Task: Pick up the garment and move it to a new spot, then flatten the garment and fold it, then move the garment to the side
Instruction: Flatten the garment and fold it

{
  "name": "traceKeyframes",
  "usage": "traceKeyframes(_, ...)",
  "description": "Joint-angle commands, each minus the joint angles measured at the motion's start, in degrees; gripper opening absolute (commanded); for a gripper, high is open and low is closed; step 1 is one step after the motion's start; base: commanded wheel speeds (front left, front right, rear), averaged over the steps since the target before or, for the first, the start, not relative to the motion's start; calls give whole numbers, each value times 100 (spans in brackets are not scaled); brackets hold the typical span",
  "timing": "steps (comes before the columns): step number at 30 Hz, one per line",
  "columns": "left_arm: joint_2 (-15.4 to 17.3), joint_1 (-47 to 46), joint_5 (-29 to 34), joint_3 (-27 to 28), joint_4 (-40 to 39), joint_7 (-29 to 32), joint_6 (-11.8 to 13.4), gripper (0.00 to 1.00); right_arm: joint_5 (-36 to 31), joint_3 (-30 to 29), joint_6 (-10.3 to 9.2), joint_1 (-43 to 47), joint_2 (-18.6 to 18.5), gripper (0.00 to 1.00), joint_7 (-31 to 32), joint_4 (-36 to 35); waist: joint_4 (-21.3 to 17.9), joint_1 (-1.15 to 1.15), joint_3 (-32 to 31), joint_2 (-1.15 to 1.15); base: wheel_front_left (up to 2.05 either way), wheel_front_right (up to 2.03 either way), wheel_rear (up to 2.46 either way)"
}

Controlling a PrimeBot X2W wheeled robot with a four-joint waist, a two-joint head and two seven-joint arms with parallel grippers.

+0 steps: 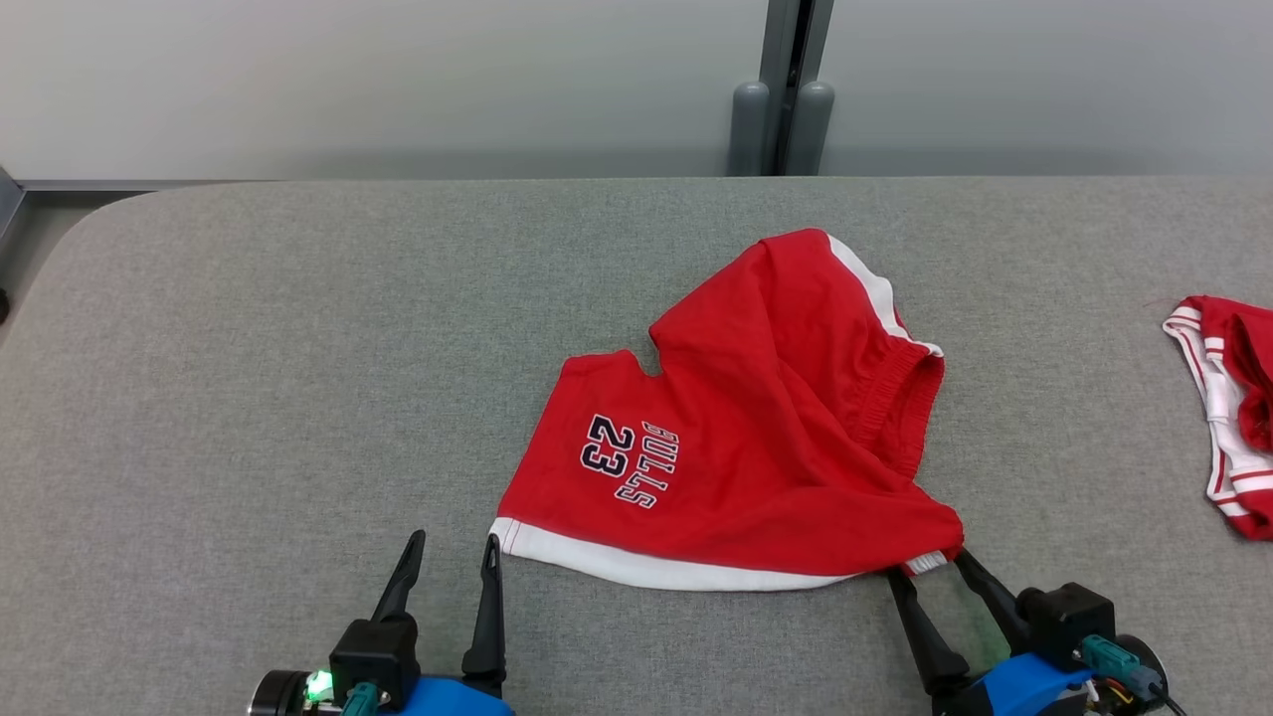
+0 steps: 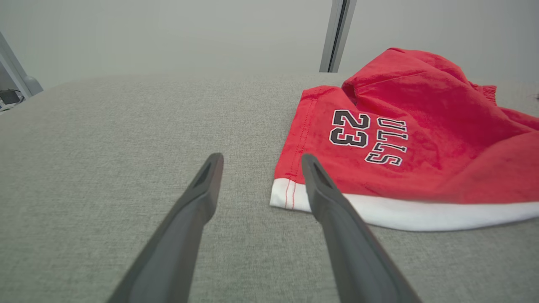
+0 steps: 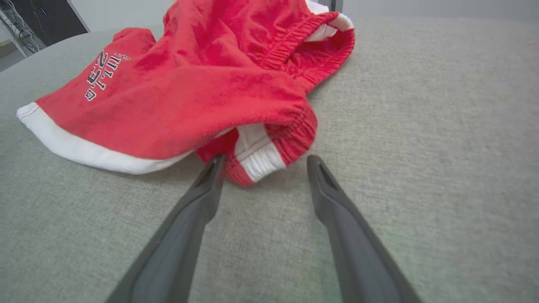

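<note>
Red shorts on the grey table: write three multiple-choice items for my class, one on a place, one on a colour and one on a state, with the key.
1. Seen from the robot, where does the second red-and-white garment lie?
A. To the right of the red shorts.
B. To their left.
C. On top of them.

2. What colour is the band along the shorts' near hem?
A. Blue.
B. White.
C. Black.

3. How is the right pincer?
A. Shut on the shorts.
B. Holding them in the air.
C. Open, tips at their near corner.

Key:
1 A, it lies at the right edge of the table in the head view.
2 B, the hem band is white.
3 C, its fingers stand apart with the corner between them, and the cloth rests on the table.
</note>
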Motion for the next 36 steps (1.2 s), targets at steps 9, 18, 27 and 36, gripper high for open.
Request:
traceKeyframes(9,2,-66,50,-43,18,2,-25,100,246,246,0,34,-153,100,-17,-209,22,0,-12,0,0,0,0)
traceKeyframes(18,2,-49,40,-42,51,2,-47,100,384,307,0,67,-211,20,-17,-327,3,0,9,0,0,0,0)
traceKeyframes(27,2,-83,-113,-69,82,1,-60,100,406,316,0,120,-326,0,-17,-297,-62,0,15,0,0,0,0)
traceKeyframes(36,3,-285,-555,-128,537,1,-265,100,328,347,0,-15,-483,0,-17,-455,-211,0,141,0,0,0,0)
